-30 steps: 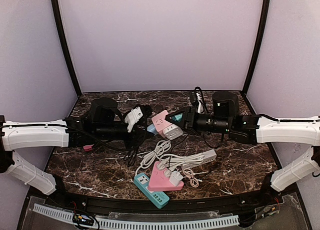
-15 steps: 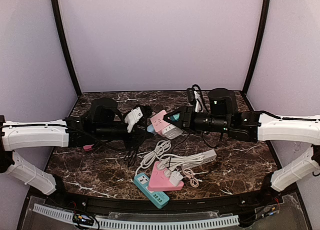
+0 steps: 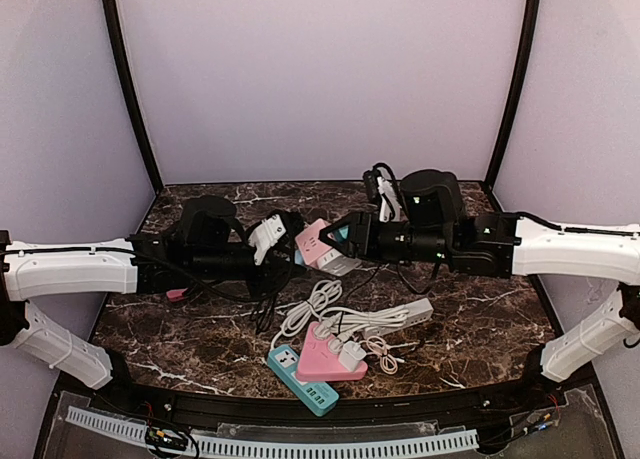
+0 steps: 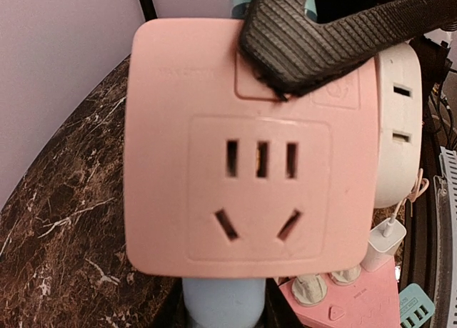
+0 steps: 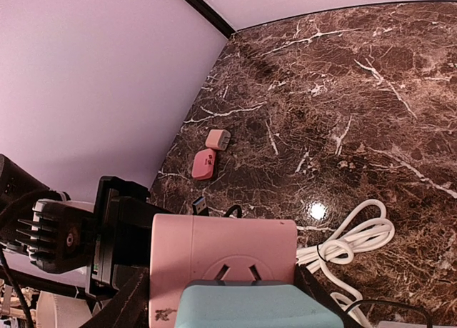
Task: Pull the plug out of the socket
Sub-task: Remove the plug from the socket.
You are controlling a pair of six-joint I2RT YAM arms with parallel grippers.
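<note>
A pink cube socket (image 3: 314, 242) hangs in the air between the two arms. My right gripper (image 3: 345, 241) is shut on it, with black ribbed fingers (image 5: 128, 303) on either side of the pink socket (image 5: 221, 249). A teal block (image 5: 257, 306) sits against the socket face nearest that wrist. My left gripper (image 3: 293, 251) is shut on a light-blue plug (image 4: 221, 303) at the lower edge of the socket (image 4: 250, 149). The socket's front outlet is empty. Where the plug meets the socket is hidden. A white adapter (image 4: 400, 128) sits on the socket's side.
Near the front lie a pink triangular power strip (image 3: 330, 357) with white plugs, a teal strip (image 3: 300, 377), a white strip (image 3: 400, 314) and coiled white cable (image 3: 310, 307). A white camera mount with black cable (image 3: 266, 236) is beside the left gripper. Small pink pieces (image 5: 203, 164) lie at the left.
The right arm has shifted left and carried the pink socket slightly toward the left gripper. The left arm has stayed put, and neither gripper has changed its hold.
</note>
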